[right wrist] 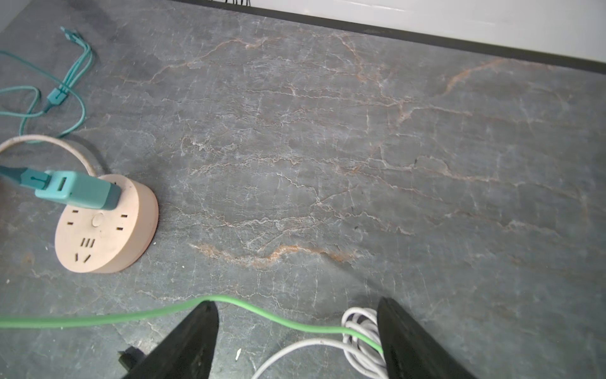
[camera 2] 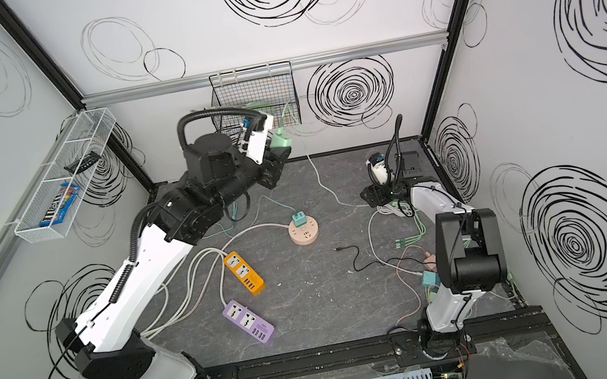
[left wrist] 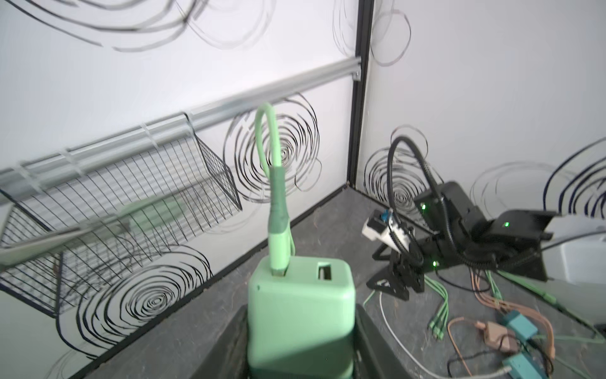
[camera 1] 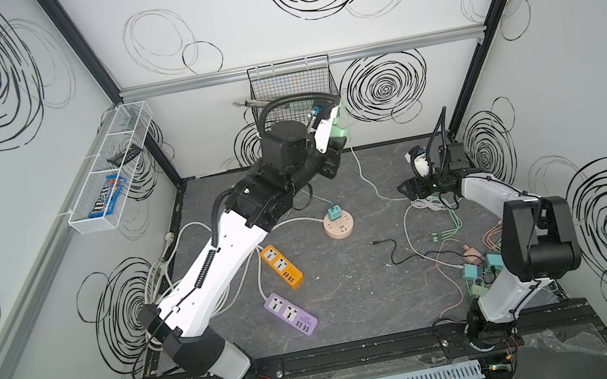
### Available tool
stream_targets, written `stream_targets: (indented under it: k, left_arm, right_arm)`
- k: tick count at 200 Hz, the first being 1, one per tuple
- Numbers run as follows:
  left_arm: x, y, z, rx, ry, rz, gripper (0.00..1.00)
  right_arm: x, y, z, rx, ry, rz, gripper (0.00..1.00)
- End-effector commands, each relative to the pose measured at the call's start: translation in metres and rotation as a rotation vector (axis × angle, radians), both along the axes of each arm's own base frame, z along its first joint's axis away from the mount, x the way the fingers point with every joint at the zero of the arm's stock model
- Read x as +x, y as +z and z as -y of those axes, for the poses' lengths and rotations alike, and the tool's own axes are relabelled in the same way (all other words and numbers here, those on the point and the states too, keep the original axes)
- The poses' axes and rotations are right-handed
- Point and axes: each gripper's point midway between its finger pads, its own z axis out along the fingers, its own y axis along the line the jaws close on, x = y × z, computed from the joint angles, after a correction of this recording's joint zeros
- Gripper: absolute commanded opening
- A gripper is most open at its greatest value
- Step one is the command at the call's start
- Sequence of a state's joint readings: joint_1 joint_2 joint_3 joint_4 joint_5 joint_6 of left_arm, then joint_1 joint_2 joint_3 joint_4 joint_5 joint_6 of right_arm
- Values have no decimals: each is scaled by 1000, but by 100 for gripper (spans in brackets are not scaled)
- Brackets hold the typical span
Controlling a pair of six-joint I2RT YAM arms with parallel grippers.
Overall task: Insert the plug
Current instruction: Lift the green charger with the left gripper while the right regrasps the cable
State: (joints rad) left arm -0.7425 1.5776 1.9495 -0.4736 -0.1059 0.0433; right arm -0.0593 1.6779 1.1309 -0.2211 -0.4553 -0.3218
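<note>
1. Your left arm (camera 1: 218, 264) stretches from the near left corner of the worktop (camera 1: 353, 287) diagonally toward the far edge. The wrist is lifted well clear of the surface.
2. The left gripper (left wrist: 300, 328) is clamped on the green plug (left wrist: 300, 305), one finger on each side of the block. So the plug is up in the air over the far edge, just in front of the black wire basket (camera 1: 291, 83) on the back wall.
3. The plug's green cable (camera 1: 364, 175) sticks out of its top, loops over and drops to the worktop toward the far right corner.
4. Your right arm (camera 1: 479, 189) is folded with the elbow high and the forearm angled down into the far right corner.
5. The right gripper (right wrist: 296, 303) sits low with its jaws spread and nothing in them. The green cable and a coiled white cable (right wrist: 359, 325) lie on the worktop between them.
6. Mid-worktop there's a pink round socket (camera 1: 339, 226) with a teal charger (camera 1: 334, 212) plugged in. An orange power strip (camera 1: 281, 266) and a purple power strip (camera 1: 291, 314) lie closer to the near left.
7. Readable text: the blue pack (camera 1: 107, 199) in the white wire basket (camera 1: 93, 225) on the left wall looks like "m&m's". The purple strip's small label is too tiny to read.
</note>
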Motion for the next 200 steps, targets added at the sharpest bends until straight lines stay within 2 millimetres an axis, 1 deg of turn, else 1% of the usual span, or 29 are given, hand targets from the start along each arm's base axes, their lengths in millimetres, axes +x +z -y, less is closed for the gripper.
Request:
stream_targets:
  k: [1, 11, 33, 60, 86, 98, 114, 126, 136, 154, 162, 170, 182, 200]
  left_arm:
    - [6, 18, -9, -33, 51, 15, 0]
    - [7, 26, -11, -40, 62, 25, 0]
    - [5, 44, -16, -61, 75, 46, 0]
    - [6, 56, -24, -52, 110, 74, 0]
    - [9, 56, -30, -37, 135, 79, 0]
    - [10, 55, -31, -32, 140, 76, 0]
    - [12, 51, -33, -21, 152, 69, 0]
    - [14, 47, -34, -10, 158, 64, 0]
    - [15, 47, -35, -7, 165, 63, 0]
    - [15, 47, -35, -15, 162, 58, 0]
    - [15, 48, -35, -20, 158, 56, 0]
    - [13, 49, -35, -23, 150, 55, 0]
    - [12, 49, -34, -27, 141, 51, 0]
    - [11, 47, -35, -26, 139, 42, 0]
  right_arm:
    - [-6, -7, 5, -77, 122, -13, 81]
    - [-9, -11, 7, -80, 161, -20, 81]
    - [-17, -27, 10, -117, 234, -63, 82]
    - [-13, -34, 22, -142, 217, -71, 82]
    - [-12, -38, 47, -169, 149, -69, 82]
    - [-11, -33, 60, -161, 108, -56, 82]
    - [-15, -23, 70, -124, 70, -42, 82]
    - [-22, -18, 72, -87, 65, -43, 82]
    - [-30, -19, 69, -74, 87, -45, 82]
    - [-46, -34, 61, -94, 164, -51, 82]
    - [-48, -42, 60, -109, 173, -53, 82]
    - [-44, -50, 65, -150, 157, -49, 82]
    - [-30, -57, 76, -221, 99, -19, 82]
    - [-10, -59, 89, -291, 39, 34, 81]
